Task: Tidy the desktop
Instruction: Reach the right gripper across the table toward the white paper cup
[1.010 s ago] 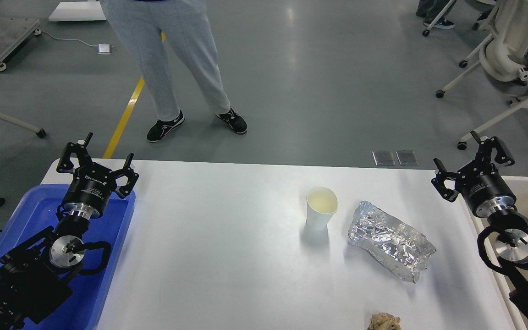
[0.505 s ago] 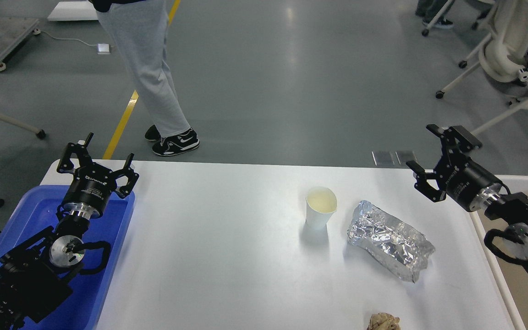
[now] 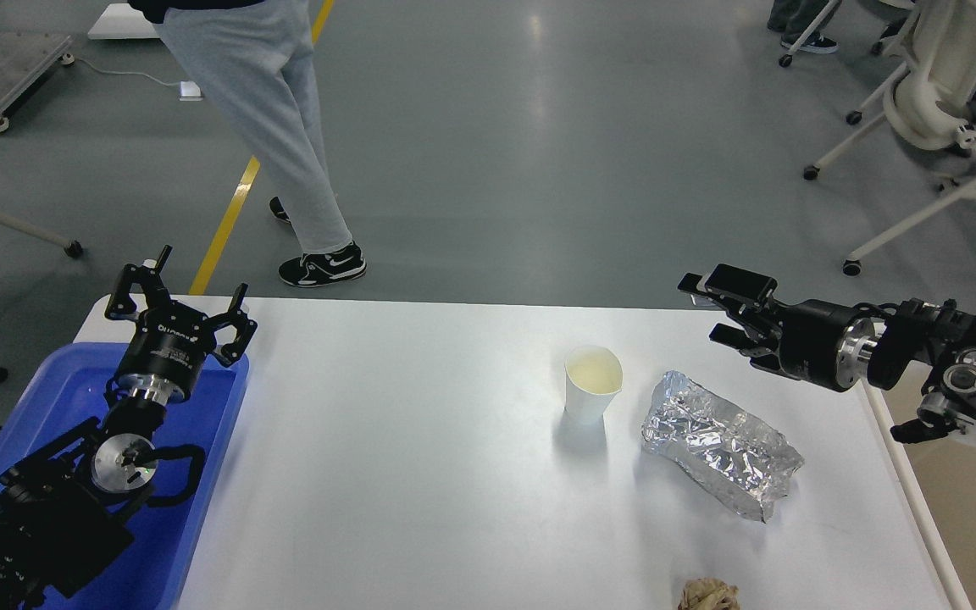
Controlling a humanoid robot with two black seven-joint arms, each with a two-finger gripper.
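The white desktop (image 3: 403,474) fills the middle of the head view. On it stand a white paper cup (image 3: 592,384) with pale liquid, a crumpled silver foil packet (image 3: 721,445) to its right, and a brown crumpled paper ball (image 3: 710,595) at the front edge. My left gripper (image 3: 179,292) is open and empty over the far end of the blue tray. My right gripper (image 3: 712,309) is open and empty, pointing left, above the desktop's far right, behind the foil packet.
A blue plastic tray (image 3: 200,474) lies along the desktop's left side under my left arm. A cream-white bin rim (image 3: 912,491) borders the right edge. A person in grey trousers (image 3: 272,127) walks behind the table. Office chairs (image 3: 937,102) stand at the far right.
My right arm has swung left and turned level, bringing its gripper over the desktop's far right. The person behind the table has stepped to the left. The left arm has not moved.
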